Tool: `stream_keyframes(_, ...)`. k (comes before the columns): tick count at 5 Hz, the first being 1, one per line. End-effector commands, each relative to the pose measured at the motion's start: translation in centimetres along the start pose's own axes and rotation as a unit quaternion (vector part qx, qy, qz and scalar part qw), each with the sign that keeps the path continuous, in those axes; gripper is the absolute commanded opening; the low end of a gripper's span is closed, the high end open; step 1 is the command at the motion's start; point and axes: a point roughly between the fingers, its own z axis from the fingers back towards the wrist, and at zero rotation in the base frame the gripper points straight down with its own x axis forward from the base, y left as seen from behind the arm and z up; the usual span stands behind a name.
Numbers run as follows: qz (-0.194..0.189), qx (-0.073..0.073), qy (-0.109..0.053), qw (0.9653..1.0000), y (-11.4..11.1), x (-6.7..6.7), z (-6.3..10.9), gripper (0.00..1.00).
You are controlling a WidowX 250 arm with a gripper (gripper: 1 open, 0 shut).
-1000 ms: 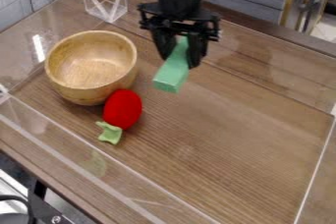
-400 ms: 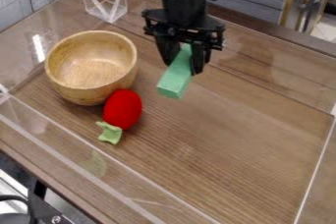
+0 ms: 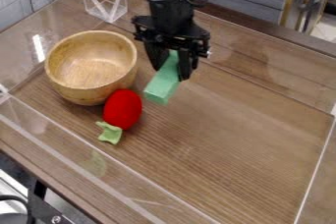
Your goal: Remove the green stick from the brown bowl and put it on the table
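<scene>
The green stick (image 3: 161, 81) hangs tilted between the fingers of my gripper (image 3: 171, 59), which points down and is shut on its upper end. Its lower end is close above the wooden table (image 3: 237, 140), just right of the brown bowl (image 3: 90, 66). The bowl stands at the left and looks empty inside.
A red strawberry toy (image 3: 122, 108) with a green leaf (image 3: 110, 136) lies in front of the bowl, close to the stick's lower end. Clear plastic walls (image 3: 312, 169) ring the table. A clear stand (image 3: 102, 7) is at the back left.
The gripper has moved left and down with the green stick, bringing it nearer the bowl and the strawberry toy. Its jaws have not changed.
</scene>
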Motion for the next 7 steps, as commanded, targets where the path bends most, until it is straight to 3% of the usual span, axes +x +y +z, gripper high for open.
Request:
stream_keyframes(1, -0.029, 0.004, -0.021, 0.9993, 0.7, 0.1, 0.6, 0.0)
stream_keyframes(2, -0.051, 0.006, -0.021, 0.9985, 0.7, -0.2, -0.1, 0.0)
stream_keyframes(3, 0.003, 0.015, -0.019, 0.9997, 0.0, -1.2, -0.7, 0.0)
stream_keyframes(4, 0.048, 0.023, -0.022, 0.9983, -0.7, -2.1, -1.5, 0.0)
stream_keyframes(6, 0.056, 0.029, -0.022, 0.9978, 1.3, -3.0, -5.2, 0.0)
stream_keyframes(7, 0.029, 0.025, -0.019, 0.9991, 0.7, -2.9, -5.5, 1.0)
